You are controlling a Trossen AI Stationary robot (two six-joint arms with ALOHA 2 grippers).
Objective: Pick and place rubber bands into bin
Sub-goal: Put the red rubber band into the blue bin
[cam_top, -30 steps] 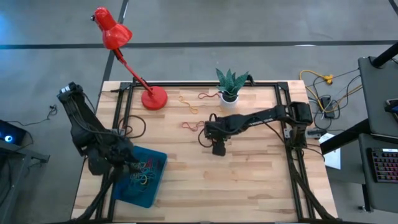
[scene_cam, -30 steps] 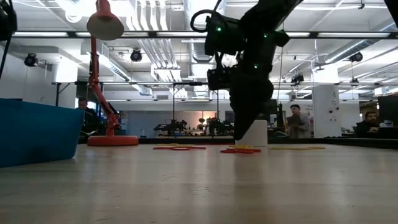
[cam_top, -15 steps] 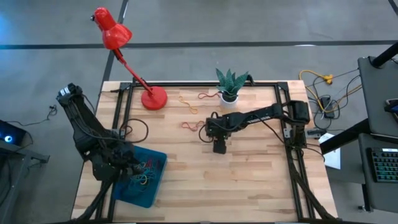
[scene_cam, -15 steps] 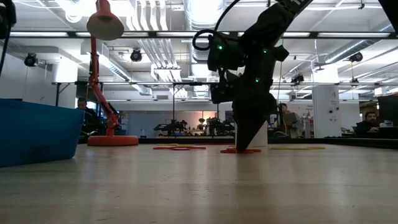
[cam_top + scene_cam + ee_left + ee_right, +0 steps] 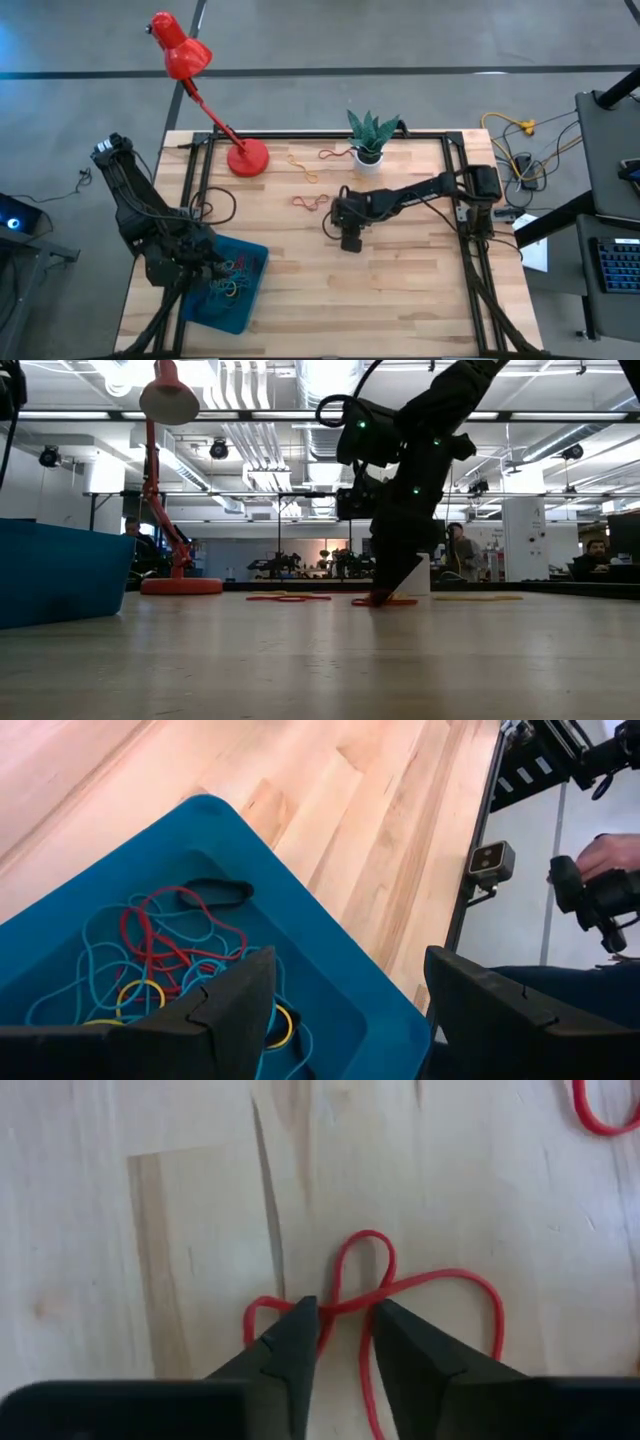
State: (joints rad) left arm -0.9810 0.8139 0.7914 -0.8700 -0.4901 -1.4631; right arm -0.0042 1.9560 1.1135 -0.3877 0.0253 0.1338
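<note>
Your right gripper [image 5: 342, 1330] is down at the middle of the table [image 5: 400, 280], fingertips touching the wood, and the wrist view shows its fingers narrowly parted with a strand of a twisted red rubber band [image 5: 400, 1295] running through the gap. The fingers straddle that strand close in, not yet clamped on it. From the low view you can see the tips meeting the red band [image 5: 385, 601] right at the table surface, with the white plant pot [image 5: 415, 575] just behind.

More rubber bands lie loose on the far side: a red one [image 5: 335, 153] beside the plant [image 5: 372, 133], and a yellow one [image 5: 303, 166] between the plant and the base of the red lamp [image 5: 247, 157].

Over on the left, your left gripper [image 5: 340, 1010] hangs above the bin [image 5: 232, 310] at the near-left corner of the table, fingers spread wide and holding nothing. Inside the bin you have a tangle of rubber bands [image 5: 160, 955] in red, teal, yellow and black lying on its floor.

Beyond the table edge in the left wrist view, a person's hand [image 5: 610, 855] shows beside dark equipment.
</note>
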